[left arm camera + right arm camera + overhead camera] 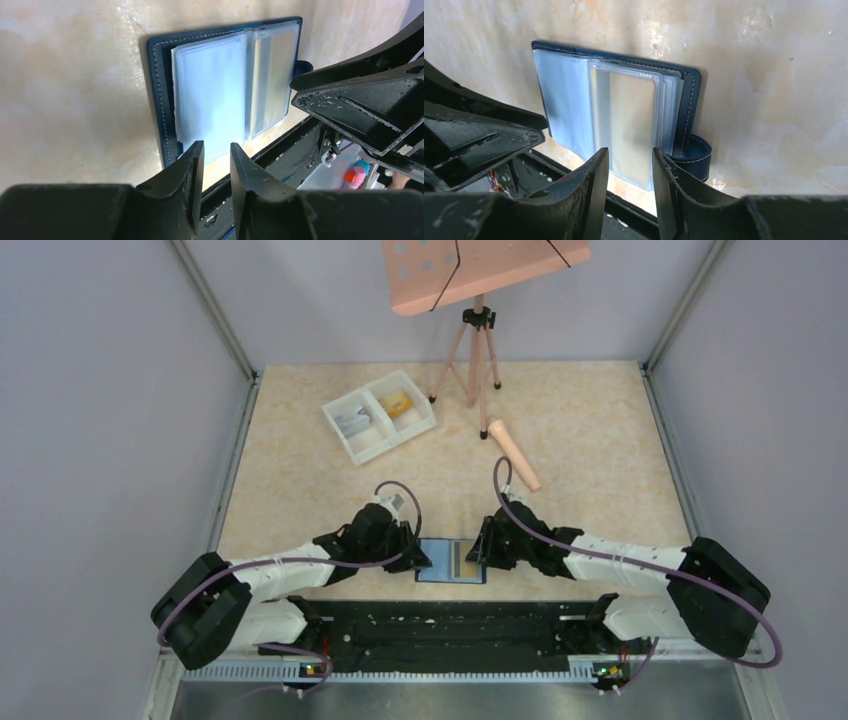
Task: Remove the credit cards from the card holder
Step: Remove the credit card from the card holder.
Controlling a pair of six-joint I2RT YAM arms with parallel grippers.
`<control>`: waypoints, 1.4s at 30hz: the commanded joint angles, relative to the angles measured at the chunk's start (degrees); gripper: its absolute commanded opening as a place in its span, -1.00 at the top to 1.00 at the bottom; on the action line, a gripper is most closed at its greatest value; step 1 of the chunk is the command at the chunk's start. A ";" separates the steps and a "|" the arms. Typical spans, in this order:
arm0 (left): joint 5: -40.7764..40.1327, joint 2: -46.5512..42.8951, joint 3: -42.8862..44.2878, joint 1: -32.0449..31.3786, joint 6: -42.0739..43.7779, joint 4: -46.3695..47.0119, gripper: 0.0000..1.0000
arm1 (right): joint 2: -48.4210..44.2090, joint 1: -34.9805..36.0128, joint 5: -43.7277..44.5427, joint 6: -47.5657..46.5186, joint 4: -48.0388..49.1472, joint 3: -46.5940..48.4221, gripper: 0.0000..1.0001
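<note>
The blue card holder (451,561) lies open on the table near the front edge, between my two grippers. Its clear sleeves fan out in the left wrist view (210,95) and the right wrist view (574,100). A tan credit card (631,117) shows inside the top sleeve. My left gripper (423,560) (217,147) is open just off the holder's left edge, nothing between its fingers. My right gripper (478,552) (630,150) is open at the holder's right edge, over the sleeve's near edge, gripping nothing. A yellow card (398,403) and a grey card (352,423) lie in the white tray.
The white two-compartment tray (342,437) sits at the back left. A pink cylinder (515,453) lies right of centre. A tripod (478,350) with a pink board stands at the back. The black base rail (440,625) runs just in front of the holder's near edge.
</note>
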 commanded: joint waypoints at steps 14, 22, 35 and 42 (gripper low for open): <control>-3.16 3.50 1.40 -0.20 1.50 -2.16 0.31 | 3.75 0.88 1.47 -3.45 -1.92 3.54 0.24; -1.25 6.06 0.86 -0.20 1.07 0.84 0.48 | 5.10 0.84 -4.65 -0.19 9.92 0.30 0.23; -0.78 6.01 0.01 -0.20 0.50 1.67 0.52 | -1.11 0.91 -5.13 1.96 16.66 -2.42 0.24; -0.71 6.03 -0.12 -0.20 0.18 1.94 0.52 | -1.83 0.89 -7.13 2.87 18.50 -3.03 0.24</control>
